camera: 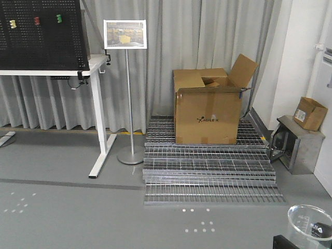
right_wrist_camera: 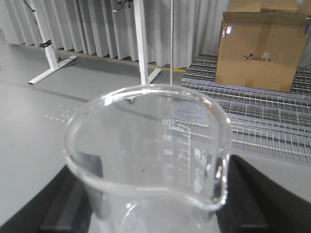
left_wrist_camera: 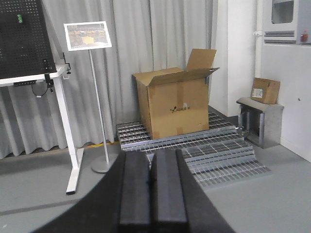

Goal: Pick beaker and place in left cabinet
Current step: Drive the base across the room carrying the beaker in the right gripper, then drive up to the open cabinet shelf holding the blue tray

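The right gripper (right_wrist_camera: 155, 204) clasps the beaker (right_wrist_camera: 146, 145), clear glass with white graduation marks, upright between its black fingers. The left gripper (left_wrist_camera: 151, 158) has its pads pressed together, holding nothing. Farther off, a cardboard box (camera: 208, 114) sits on metal grating (camera: 207, 171) before grey curtains (camera: 166, 52).

The bottom edge (both views) crops the beaker (right_wrist_camera: 150, 160).

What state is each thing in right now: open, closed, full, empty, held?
beaker: empty, upright, held
right gripper: shut on the beaker
left gripper: shut, holding nothing
large cardboard box: top flaps open
small cardboard box: closed
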### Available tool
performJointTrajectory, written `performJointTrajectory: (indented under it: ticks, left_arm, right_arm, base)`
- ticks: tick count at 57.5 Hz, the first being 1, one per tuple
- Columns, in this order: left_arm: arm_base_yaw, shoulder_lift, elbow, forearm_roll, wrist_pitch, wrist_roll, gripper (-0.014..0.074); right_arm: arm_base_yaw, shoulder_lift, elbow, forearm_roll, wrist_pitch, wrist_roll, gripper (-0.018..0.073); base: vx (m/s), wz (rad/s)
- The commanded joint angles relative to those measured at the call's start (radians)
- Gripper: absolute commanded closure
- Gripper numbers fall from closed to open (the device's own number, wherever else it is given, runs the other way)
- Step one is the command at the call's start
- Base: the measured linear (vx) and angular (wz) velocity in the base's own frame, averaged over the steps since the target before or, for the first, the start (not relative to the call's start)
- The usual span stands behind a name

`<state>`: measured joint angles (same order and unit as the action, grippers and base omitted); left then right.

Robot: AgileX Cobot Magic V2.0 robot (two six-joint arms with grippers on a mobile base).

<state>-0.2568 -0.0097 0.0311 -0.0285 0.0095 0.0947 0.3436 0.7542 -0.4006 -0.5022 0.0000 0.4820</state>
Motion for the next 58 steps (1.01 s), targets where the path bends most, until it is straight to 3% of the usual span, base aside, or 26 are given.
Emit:
performJointTrajectory:
  ticks: [1, 26, 58]
  left_arm:
    - [-0.004, -0.019, 0.016, -0.008, -0.085, -0.003, 0.0595]
    - [-0.004, -0.019, 0.016, -0.008, -0.085, -0.003, 0.0595]
    - [-0.004, -0.019, 0.016, -0.008, -0.085, -0.003, 0.0595]
  right_arm:
    - [-0.003, -0.008, -0.031, 0.001, -0.074, -0.005, 0.0565]
    - [-0.003, -0.008, -0.031, 0.001, -0.073, -0.005, 0.0565]
    - [-0.003, -0.008, -0.031, 0.001, -0.073, -0.005, 0.0565]
  base:
    - [0.65, -0.08]
    - [0.63, -0.25]
    - [0.54, -0.54]
